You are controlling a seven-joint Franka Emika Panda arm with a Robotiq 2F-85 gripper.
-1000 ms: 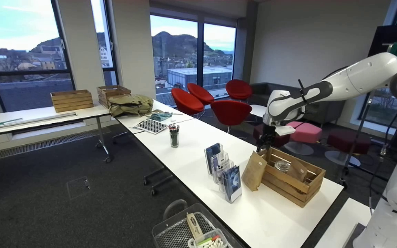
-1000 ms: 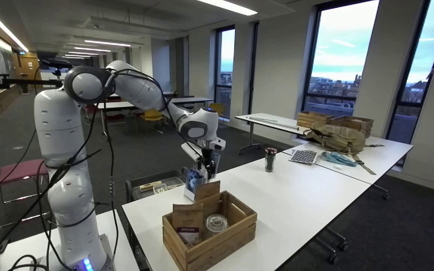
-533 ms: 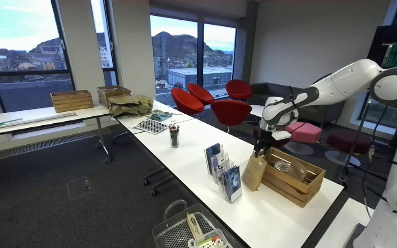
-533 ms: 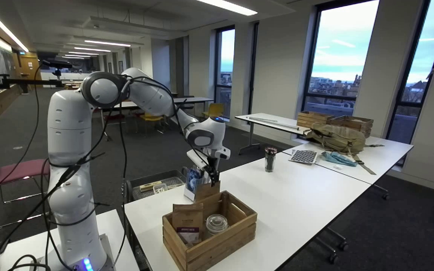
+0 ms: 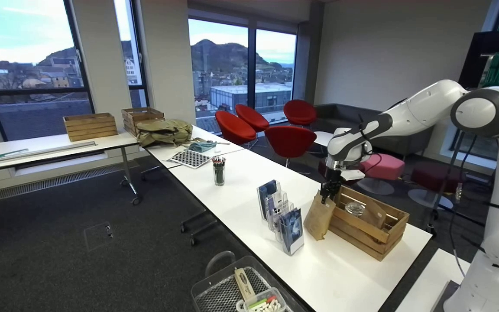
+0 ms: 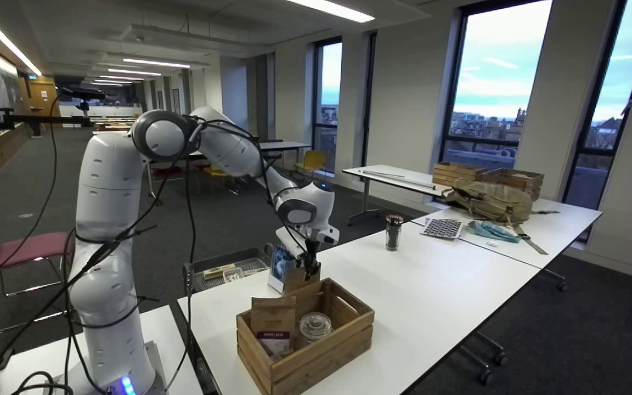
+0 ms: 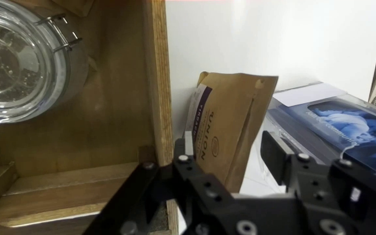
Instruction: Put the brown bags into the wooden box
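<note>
Tan tapering kraft-paper bag (image 7: 232, 120): our partly open, empty hand (image 7: 227, 147) has lowered to it.
Grasping seems due, slatted brown wooden crate (image 6: 324, 345) waiting by the bench (image 5: 345, 277) corner.

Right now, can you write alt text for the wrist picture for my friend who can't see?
A brown paper bag shows between open black fingers, just outside a wooden box. Inside the box, at the picture's left, is a glass jar; outside it, at right, is a blue leaflet reading "Join our community".
</note>
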